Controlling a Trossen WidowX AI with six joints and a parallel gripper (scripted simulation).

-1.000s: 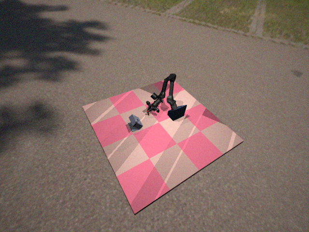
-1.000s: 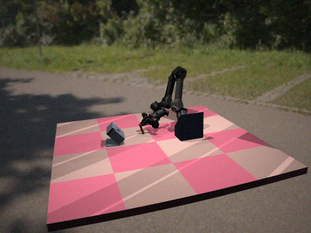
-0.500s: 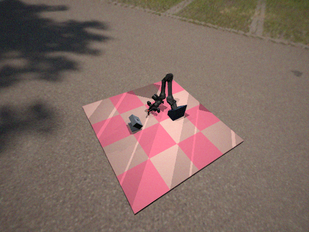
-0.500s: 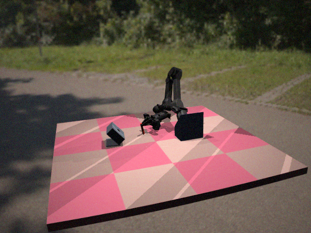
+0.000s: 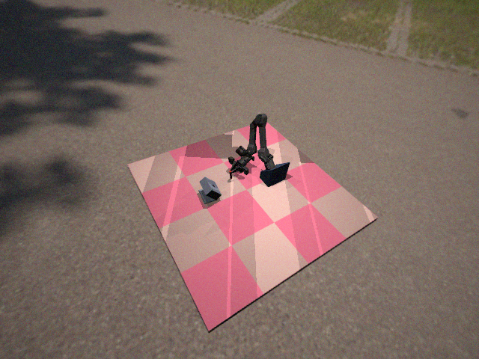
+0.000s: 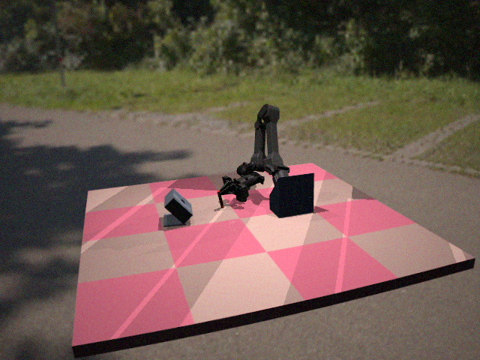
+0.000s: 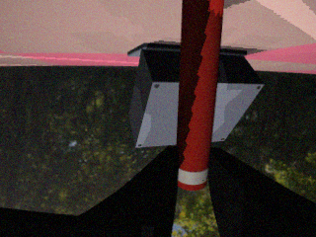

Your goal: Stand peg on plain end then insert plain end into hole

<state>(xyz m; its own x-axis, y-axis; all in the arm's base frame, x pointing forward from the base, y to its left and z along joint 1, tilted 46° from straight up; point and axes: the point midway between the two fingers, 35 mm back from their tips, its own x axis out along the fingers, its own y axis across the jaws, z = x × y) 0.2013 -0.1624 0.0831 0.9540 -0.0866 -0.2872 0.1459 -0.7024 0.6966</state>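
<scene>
The red peg [image 5: 230,175] [image 6: 221,200] [image 7: 198,109] stands nearly upright in the grip, leaning slightly in the exterior view. Its white band is at the top, by the fingers. Its plain end points down and is at or just above the table; contact cannot be told. My gripper [image 5: 230,170] [image 6: 220,192] [image 7: 193,157] is shut on the peg near the banded end, with the hand close to level. The grey sloped panel [image 5: 206,186] [image 6: 172,199] [image 7: 160,116] stands apart, beyond the peg. Its hole shows in the top and exterior views; the peg hides it in the wrist view.
A dark blue block [image 5: 275,174] [image 6: 292,195] stands beside the arm, on the side away from the sloped panel. The table top [image 5: 274,247] [image 6: 226,279] has pink and beige squares with shadow bands. The panel's base plate [image 6: 172,220] rests on it.
</scene>
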